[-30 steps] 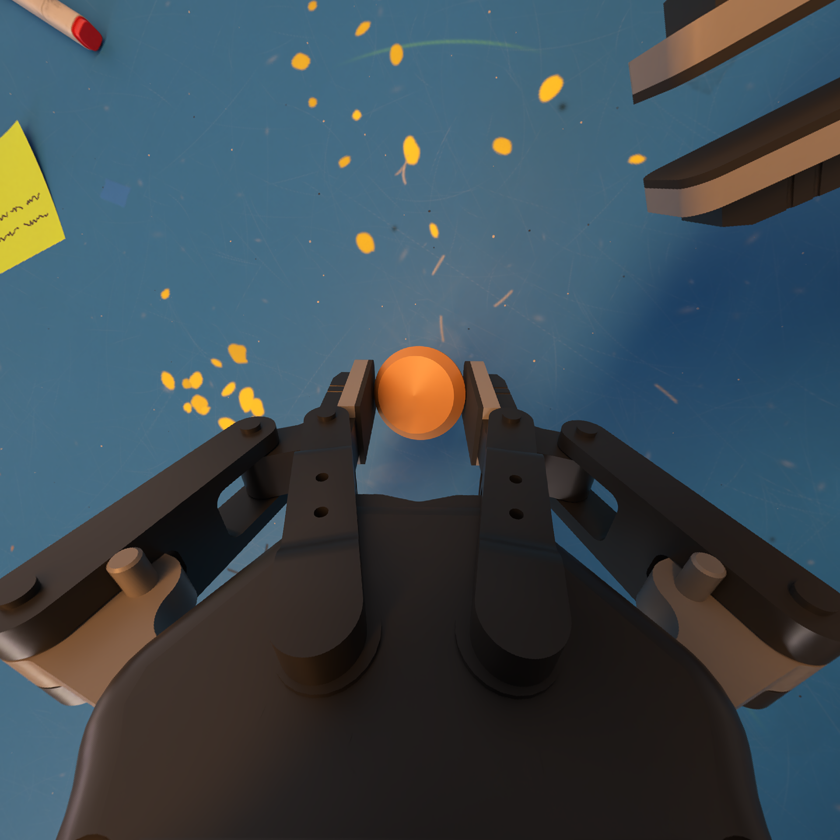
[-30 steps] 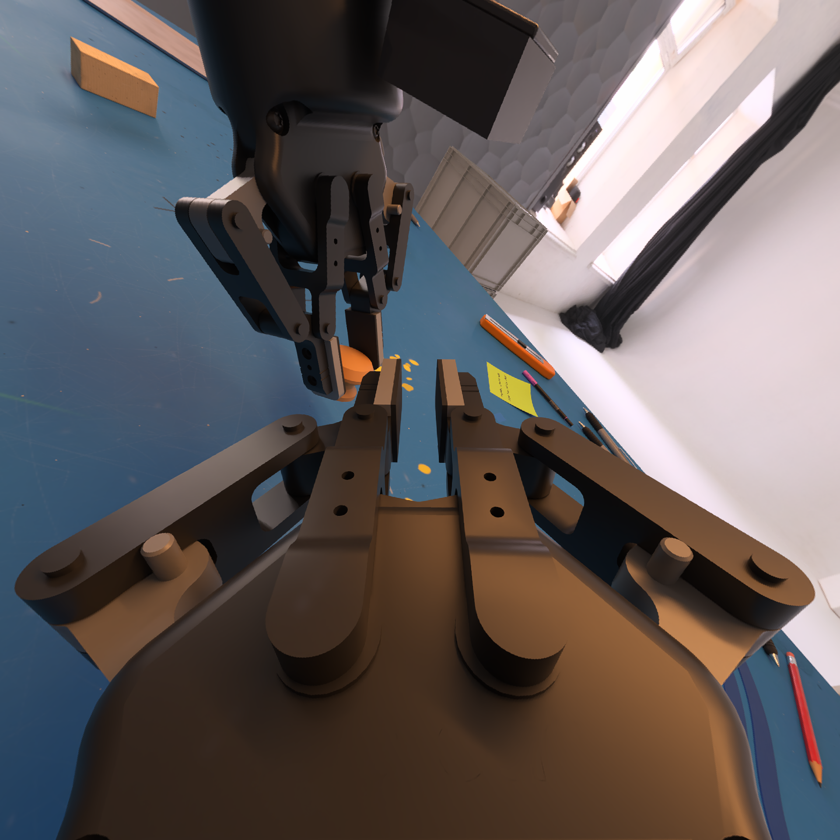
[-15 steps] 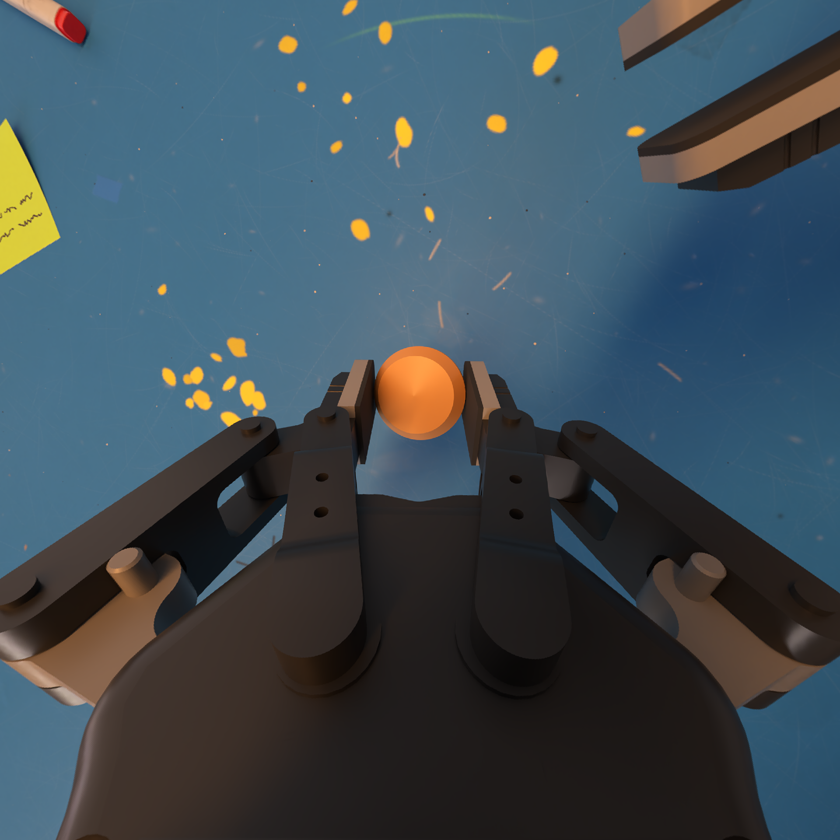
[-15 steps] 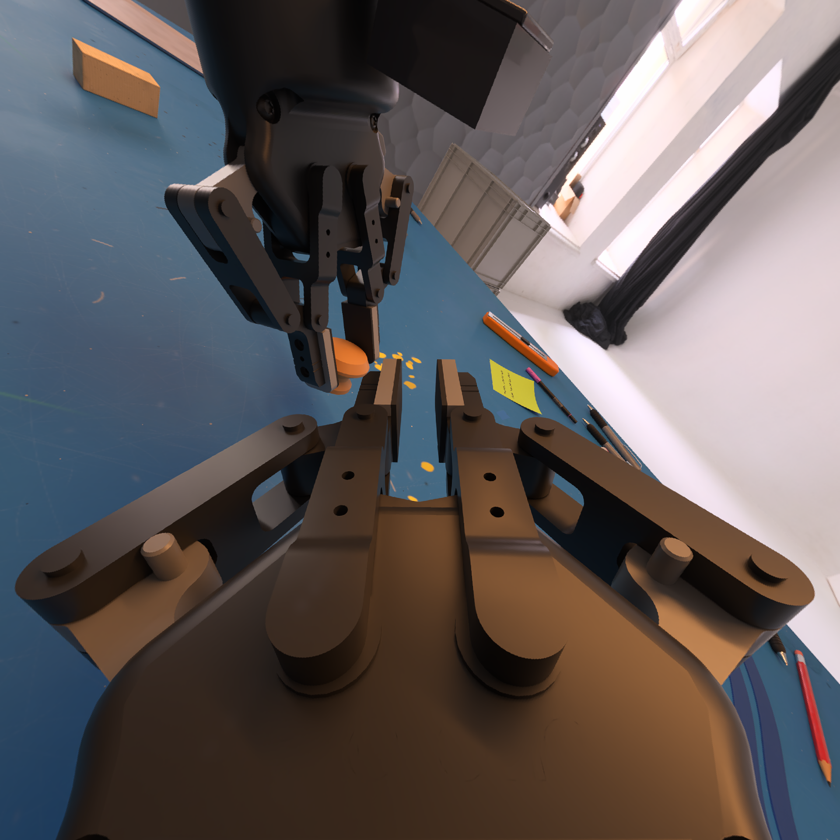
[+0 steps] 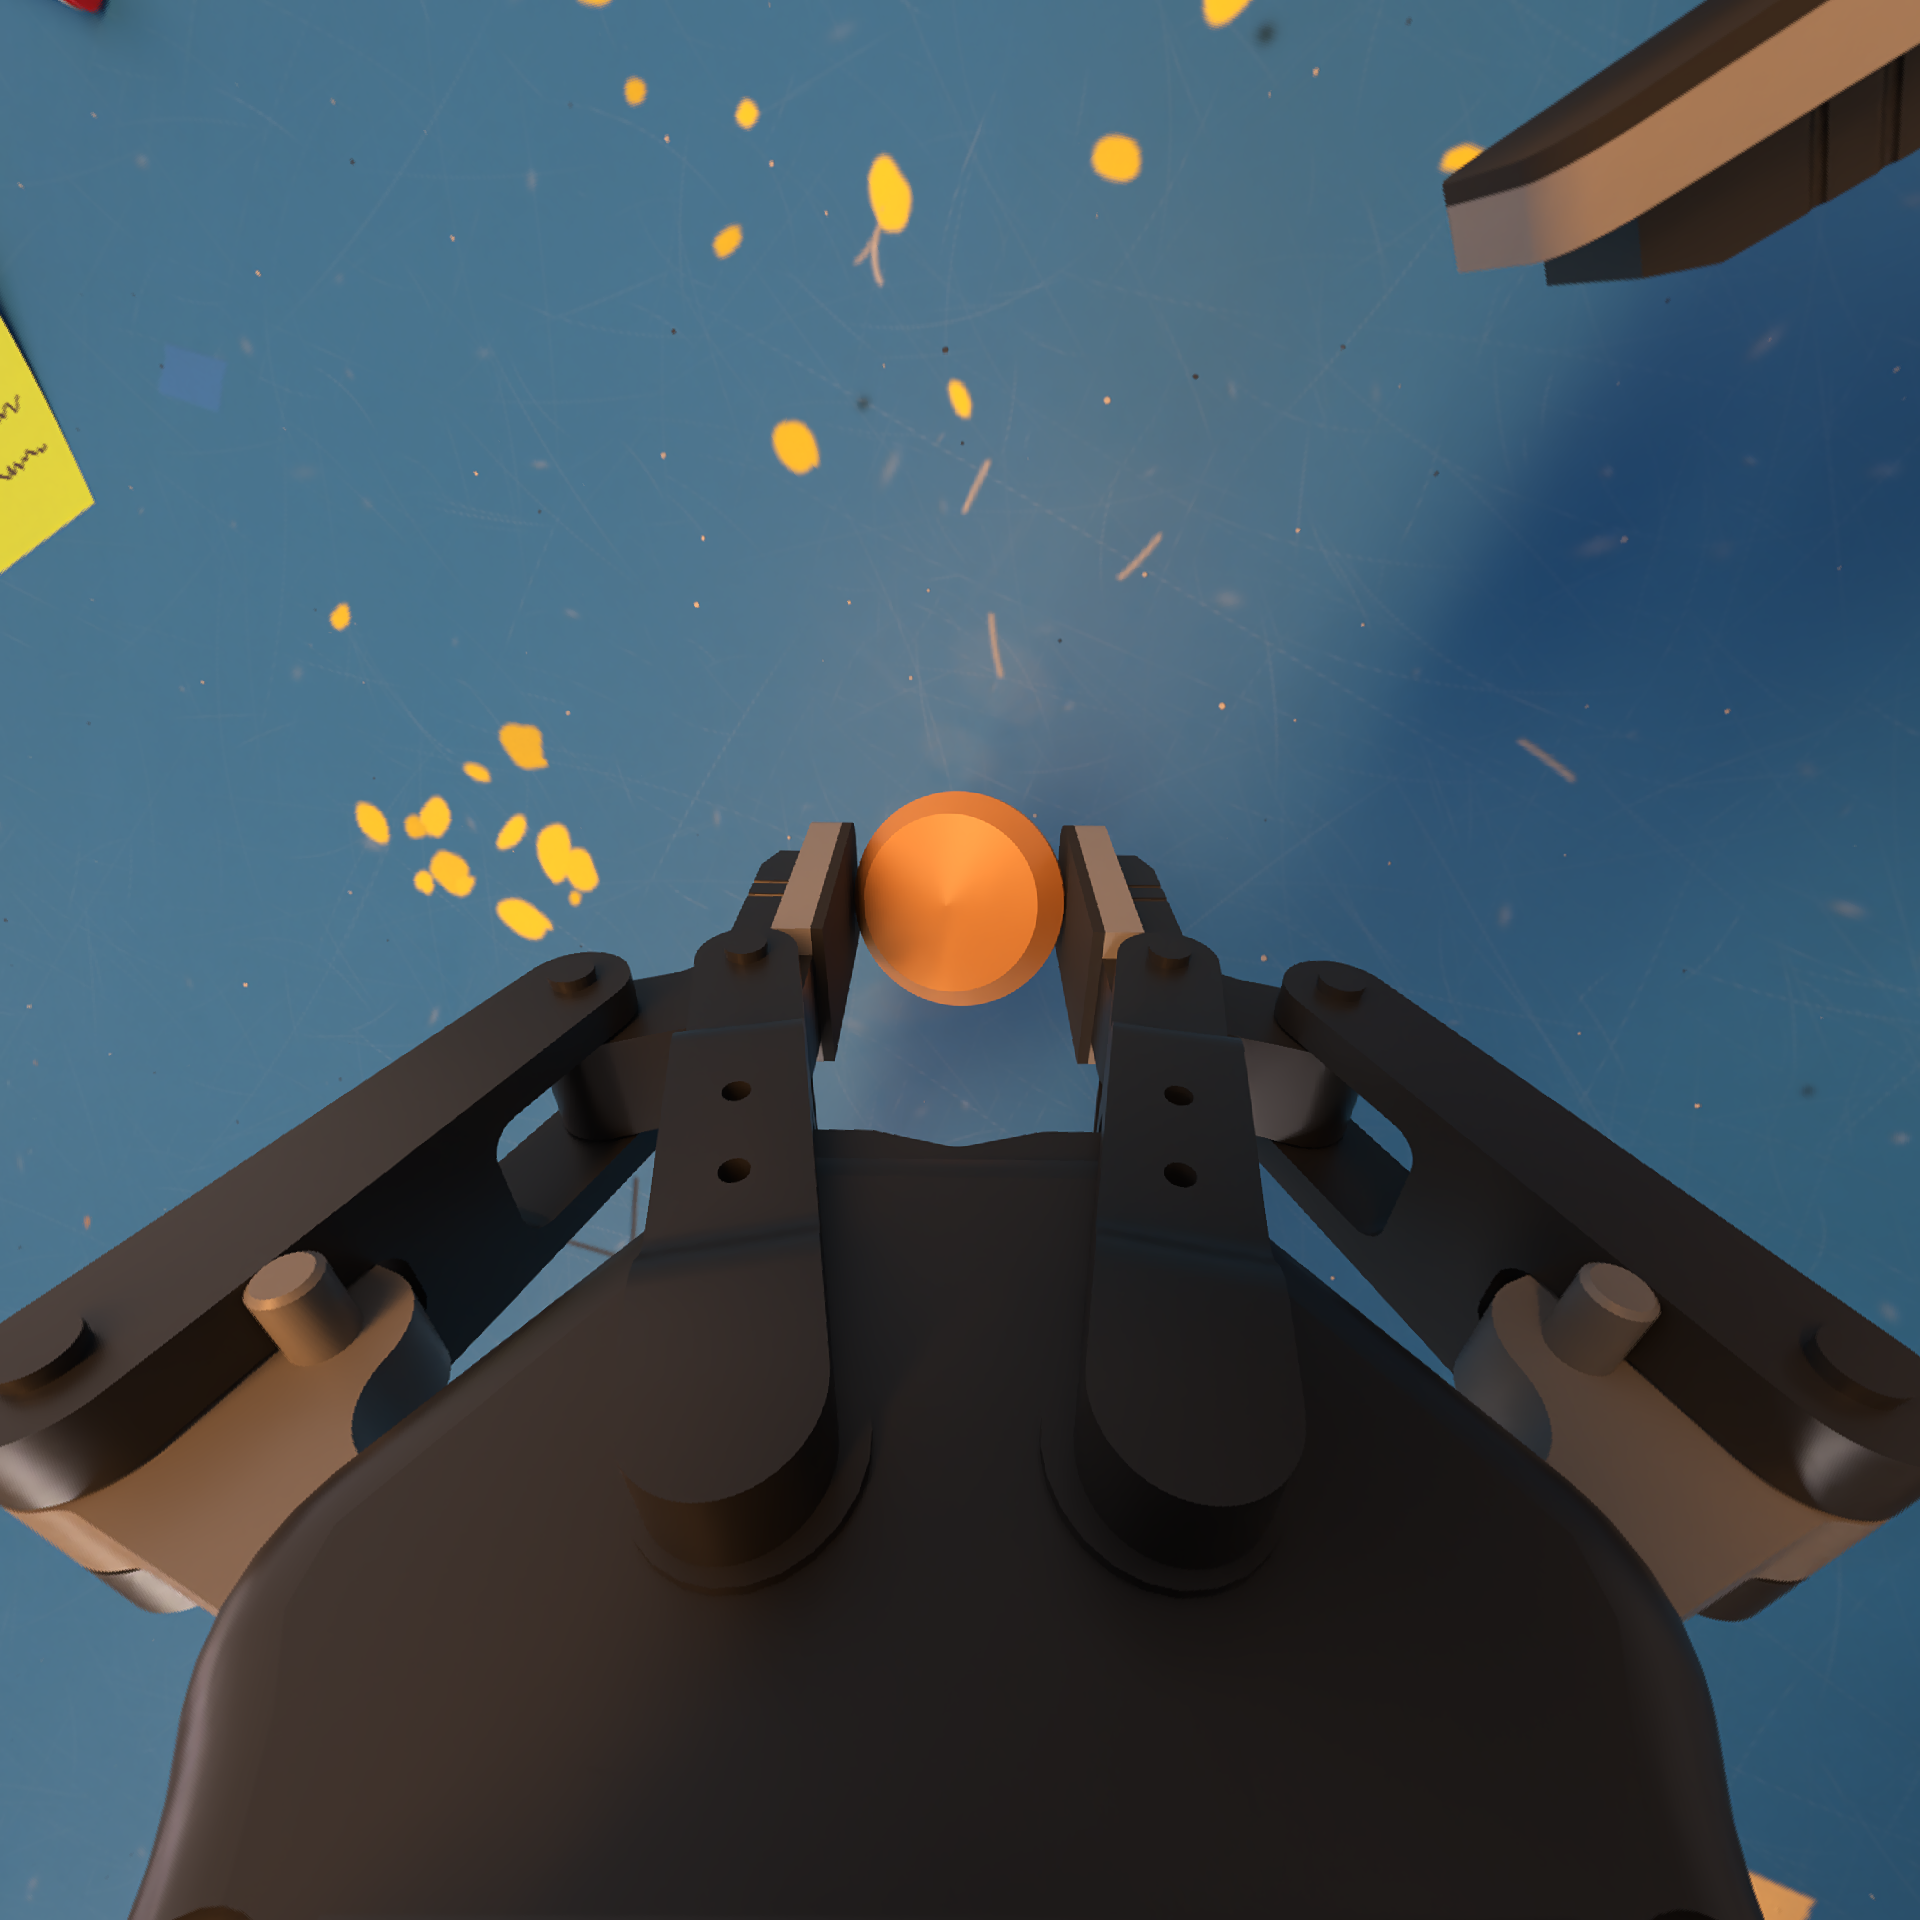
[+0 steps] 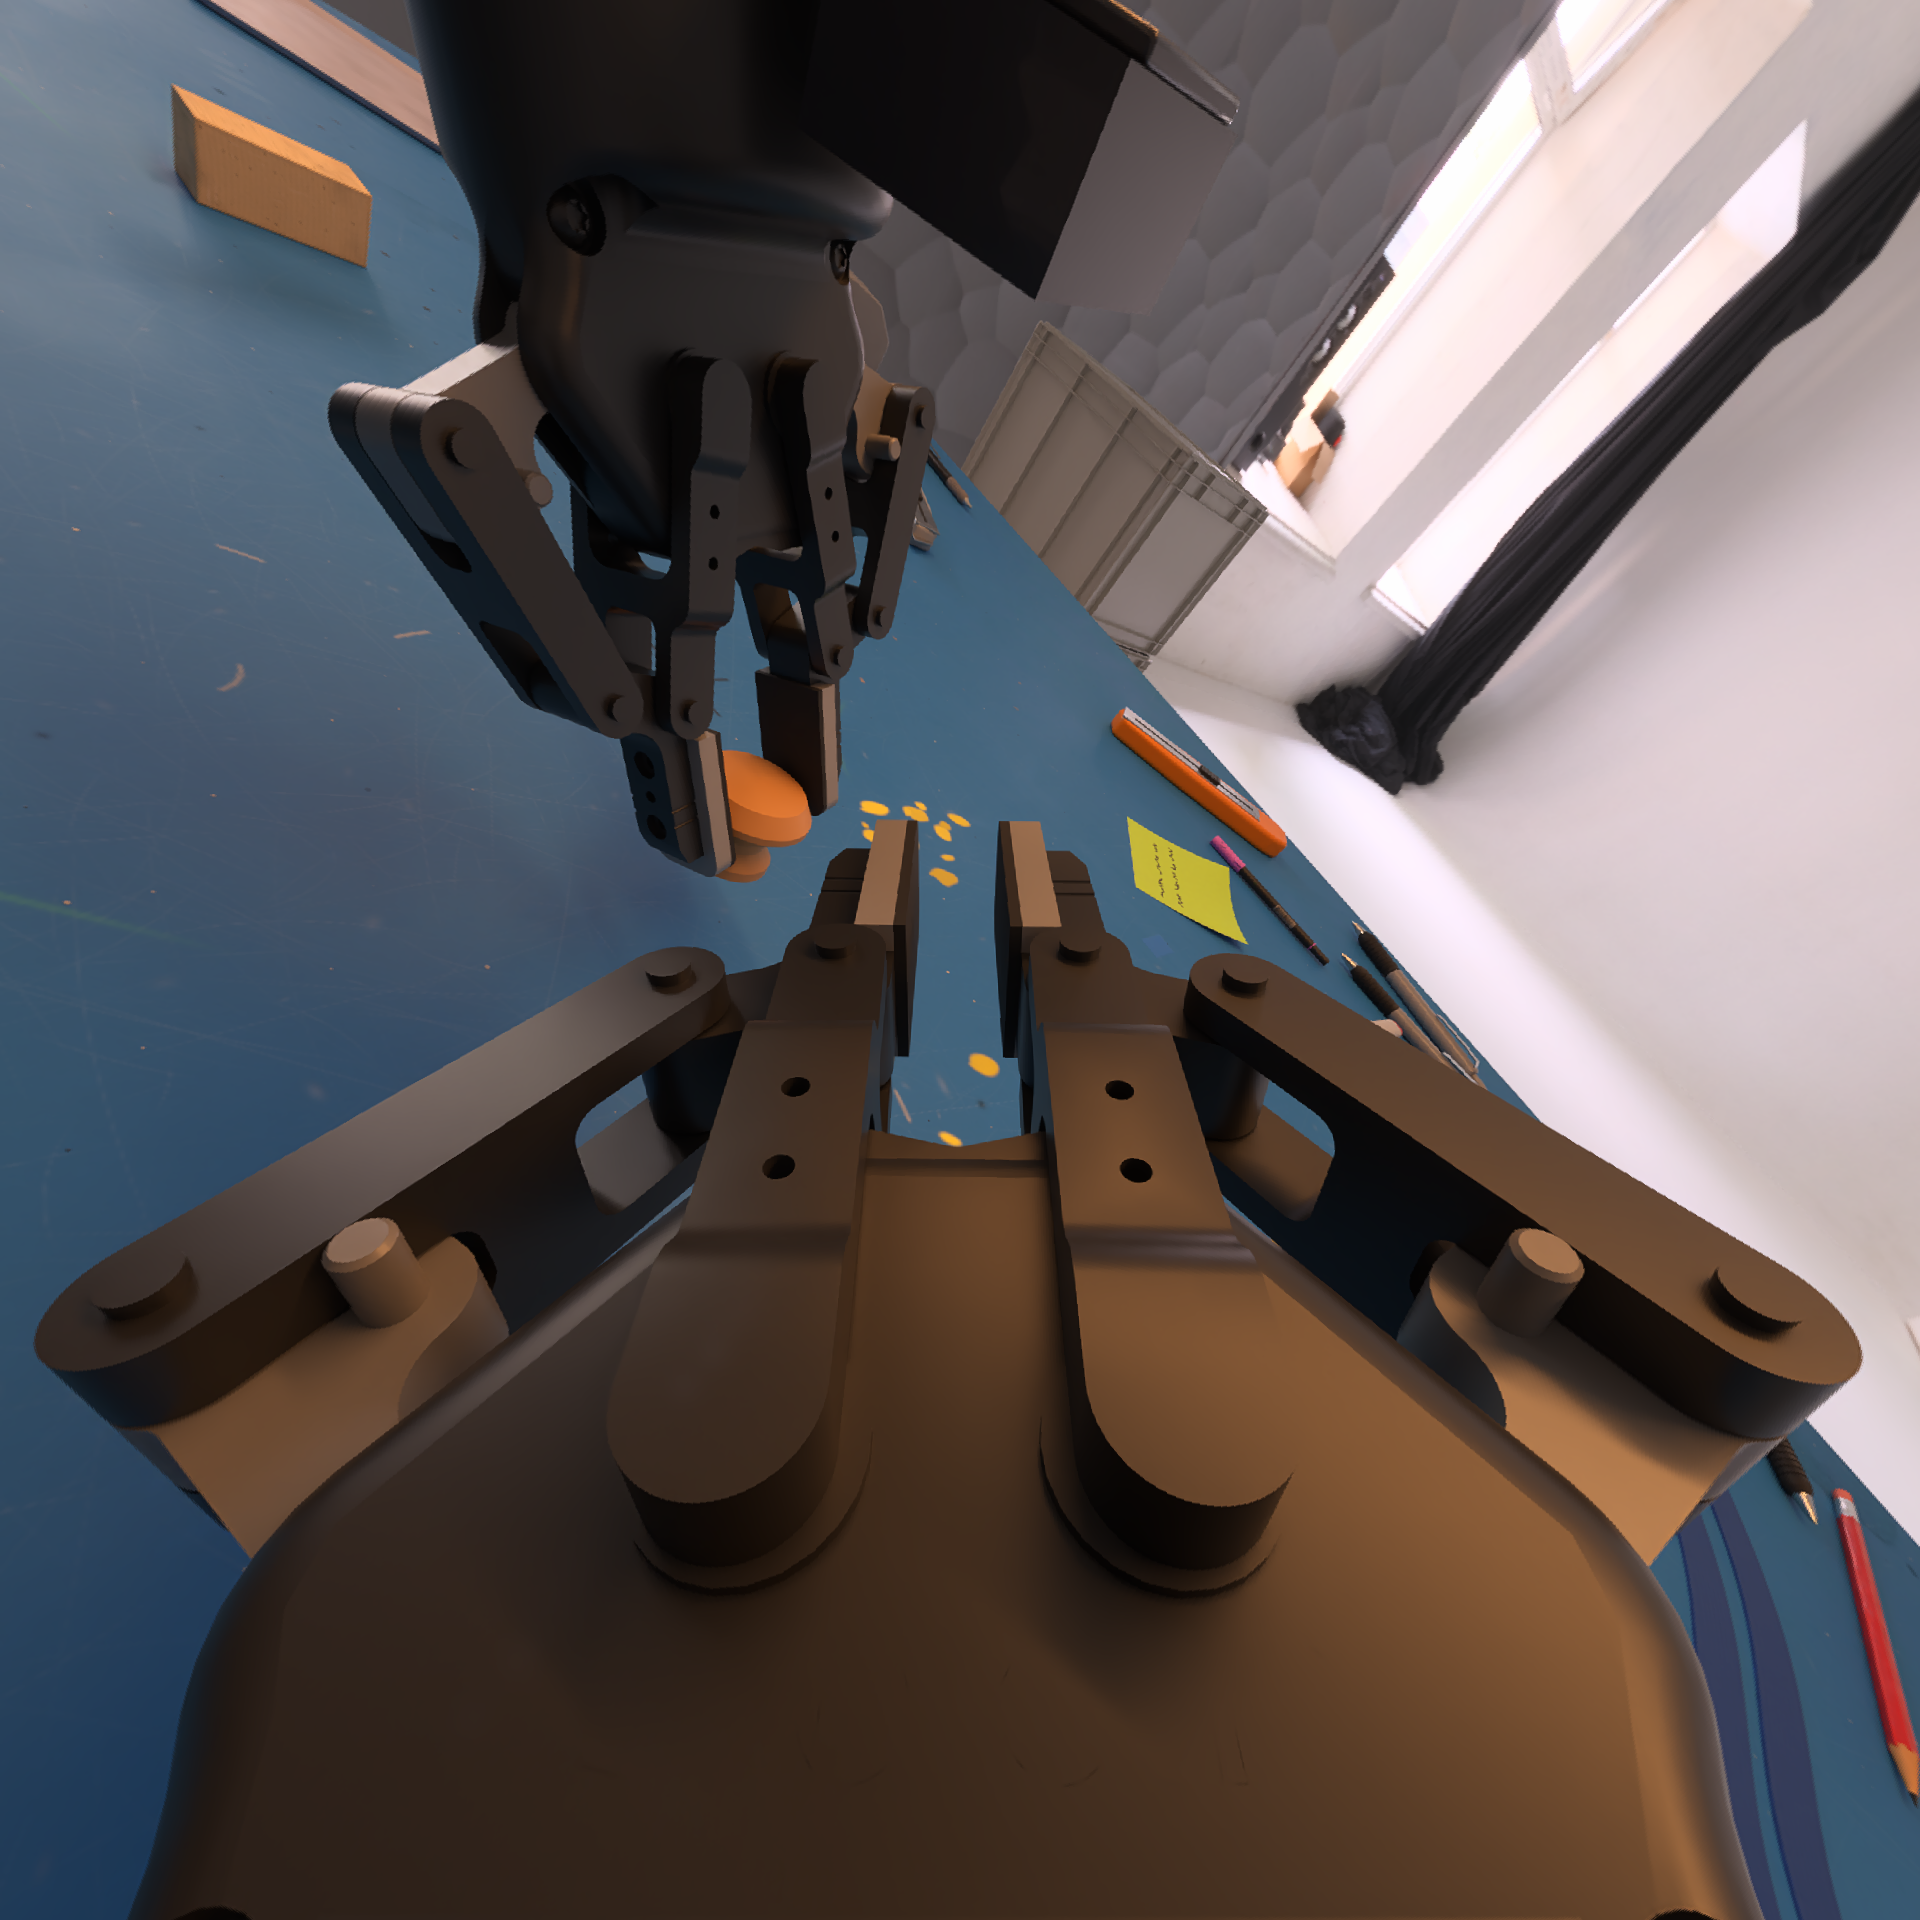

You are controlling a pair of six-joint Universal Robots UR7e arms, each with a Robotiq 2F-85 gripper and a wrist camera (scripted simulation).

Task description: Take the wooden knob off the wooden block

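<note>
Knob (image 5: 956, 899) clamped in my left claw (image 5: 958, 914), clear of the block (image 6: 272, 177).
Right claw (image 6: 957, 868) stood slightly apart, empty; next I needed a bare desk (image 5: 1351, 644) spot.

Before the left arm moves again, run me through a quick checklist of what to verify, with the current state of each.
1. Left gripper shut on the wooden knob: ok, both pads touch its sides.
2. Knob off the wooden block: ok, the block lies far off on the table.
3. Knob clear of the table: ok, the right wrist view shows it held above the surface.
4. Right gripper empty: ok, jaws slightly apart, nothing between them.
5. Gap between the two grippers: cannot tell, they look close.
6. Table under the knob: ok, only yellow flecks.
</note>
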